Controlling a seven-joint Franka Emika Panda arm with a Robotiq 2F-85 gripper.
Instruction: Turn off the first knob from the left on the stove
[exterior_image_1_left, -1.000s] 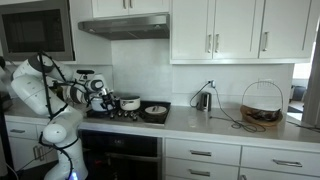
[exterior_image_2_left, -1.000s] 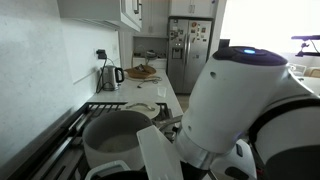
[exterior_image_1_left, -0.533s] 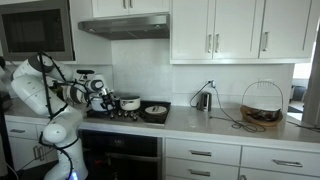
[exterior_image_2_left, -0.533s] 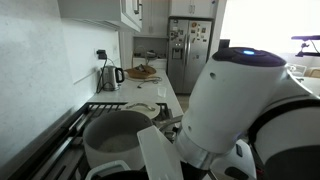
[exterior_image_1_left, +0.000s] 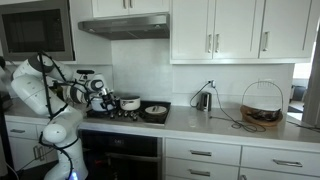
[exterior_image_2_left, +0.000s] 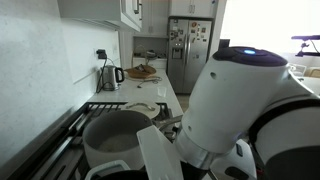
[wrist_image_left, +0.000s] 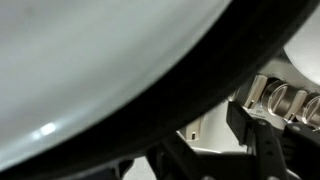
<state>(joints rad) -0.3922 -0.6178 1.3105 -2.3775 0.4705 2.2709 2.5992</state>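
Stove knobs (exterior_image_1_left: 121, 118) small but distinct, pincer (exterior_image_1_left: 107, 101) partly open, white arm (exterior_image_2_left: 240, 110) hiding stove front

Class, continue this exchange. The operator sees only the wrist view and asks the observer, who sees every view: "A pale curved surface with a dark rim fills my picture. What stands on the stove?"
Observer: A white pot and a white pan stand side by side on the stove.
Operator: Where does the arm come in from?
Observer: In an exterior view the white arm stands at the stove's left end and reaches over the cooktop toward the pot.
Operator: What lies further along the counter?
Observer: A kettle, and past it a wire basket, both on the counter to the right of the stove.
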